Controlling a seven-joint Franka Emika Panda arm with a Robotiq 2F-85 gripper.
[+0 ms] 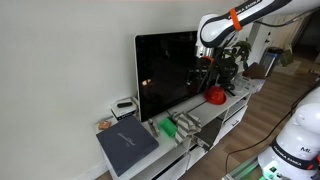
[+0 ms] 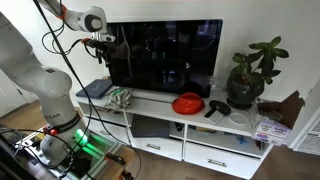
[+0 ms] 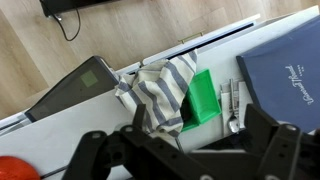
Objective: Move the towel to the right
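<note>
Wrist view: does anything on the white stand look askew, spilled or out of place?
The striped towel lies bunched in a crumpled heap on the stand, not folded or flat, with its edge against a green object. Nothing else looks spilled or damaged.

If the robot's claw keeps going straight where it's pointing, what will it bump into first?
Probably the striped towel. In the wrist view the open gripper points down, and the towel lies right ahead, with a green object beside it. Depth is hard to judge, so that's a best guess.
</note>
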